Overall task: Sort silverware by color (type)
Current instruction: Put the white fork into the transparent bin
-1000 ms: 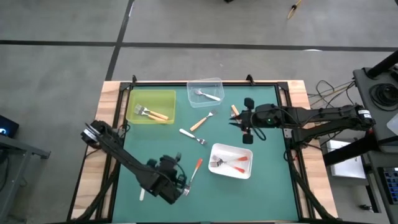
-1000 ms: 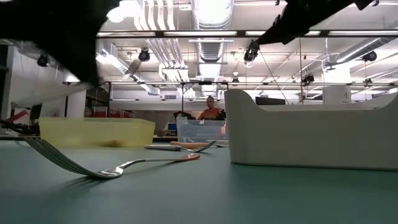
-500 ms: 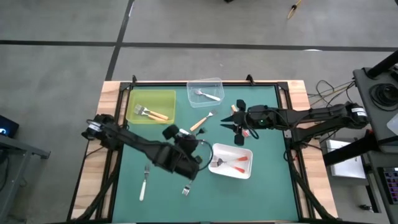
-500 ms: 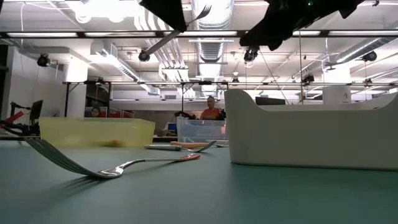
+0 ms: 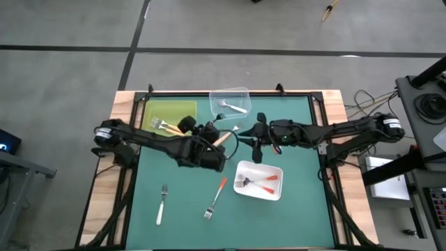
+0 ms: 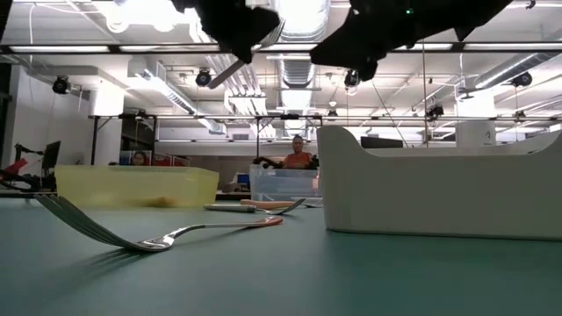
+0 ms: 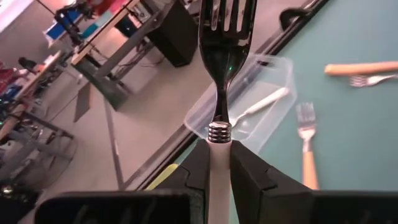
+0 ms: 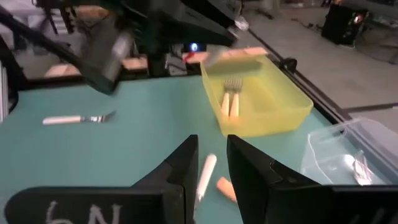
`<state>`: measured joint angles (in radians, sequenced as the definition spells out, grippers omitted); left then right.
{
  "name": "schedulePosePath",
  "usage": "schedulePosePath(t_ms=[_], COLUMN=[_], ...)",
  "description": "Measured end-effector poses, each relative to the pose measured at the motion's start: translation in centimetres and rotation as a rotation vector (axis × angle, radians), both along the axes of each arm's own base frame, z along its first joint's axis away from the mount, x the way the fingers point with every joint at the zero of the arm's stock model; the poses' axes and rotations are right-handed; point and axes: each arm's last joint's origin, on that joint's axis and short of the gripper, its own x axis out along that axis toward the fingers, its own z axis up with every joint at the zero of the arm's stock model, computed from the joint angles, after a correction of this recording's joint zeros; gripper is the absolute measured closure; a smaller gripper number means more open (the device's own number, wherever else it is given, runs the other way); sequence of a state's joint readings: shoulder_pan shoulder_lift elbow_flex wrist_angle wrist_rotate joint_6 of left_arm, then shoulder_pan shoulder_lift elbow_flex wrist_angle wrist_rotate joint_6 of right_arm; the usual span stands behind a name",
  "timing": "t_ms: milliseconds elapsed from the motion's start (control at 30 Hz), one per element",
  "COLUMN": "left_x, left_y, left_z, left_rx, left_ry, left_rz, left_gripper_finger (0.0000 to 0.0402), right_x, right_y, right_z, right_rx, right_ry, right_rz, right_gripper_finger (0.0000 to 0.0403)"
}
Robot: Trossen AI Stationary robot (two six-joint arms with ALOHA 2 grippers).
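One camera looks straight down on the whole table (image 5: 279, 209). Another sits at tabletop level, facing across it into the room. Both wrist cameras look closely past their fingers, sharing the clear tray (image 7: 261, 81).

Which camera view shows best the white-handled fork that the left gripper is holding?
The left wrist view: the white-handled fork stands between the left gripper's fingers, tines and handle clear. The high view shows only its dark head past the arm. The low view shows only a grey streak below the dark gripper. The right wrist view shows that arm blurred, the fork unclear.
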<state>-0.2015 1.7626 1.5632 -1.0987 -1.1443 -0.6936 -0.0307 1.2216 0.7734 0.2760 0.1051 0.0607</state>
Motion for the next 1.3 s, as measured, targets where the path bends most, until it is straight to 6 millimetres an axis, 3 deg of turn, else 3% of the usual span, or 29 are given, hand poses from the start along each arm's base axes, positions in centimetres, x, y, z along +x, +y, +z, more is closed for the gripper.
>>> schedulePosePath(t_ms=[267, 400, 567, 933, 1300], left_x=[-3.0, -4.5, -4.8, -2.8, 1.1], left_y=[3.1, 4.6, 5.6, 6.4, 6.3], left_z=[-1.2, -1.9, -3.2, -4.3, -4.6], left_rx=[-0.105, -0.148, -0.117, -0.046, -0.021], left_ry=[-0.018, -0.195, -0.417, -0.621, -0.538], left_rz=[-0.063, -0.113, -0.167, -0.188, -0.255], left_gripper_finger=[0.038, 0.038, 0.038, 0.038, 0.0375], right_x=[1.5, 1.5, 1.4, 1.3, 1.9], right_y=[-0.2, -0.5, -0.7, -1.6, -3.2], right_z=[-1.4, -1.5, -0.3, 2.1, 2.9], right_rx=[0.001, -0.027, -0.072, -0.235, -0.266], right_ry=[-0.004, -0.009, -0.095, -0.284, -0.292], right_rz=[-0.037, -0.114, -0.138, -0.227, -0.269], right_gripper_finger=[0.0329, 0.0325, 0.0313, 0.0238, 0.0219])
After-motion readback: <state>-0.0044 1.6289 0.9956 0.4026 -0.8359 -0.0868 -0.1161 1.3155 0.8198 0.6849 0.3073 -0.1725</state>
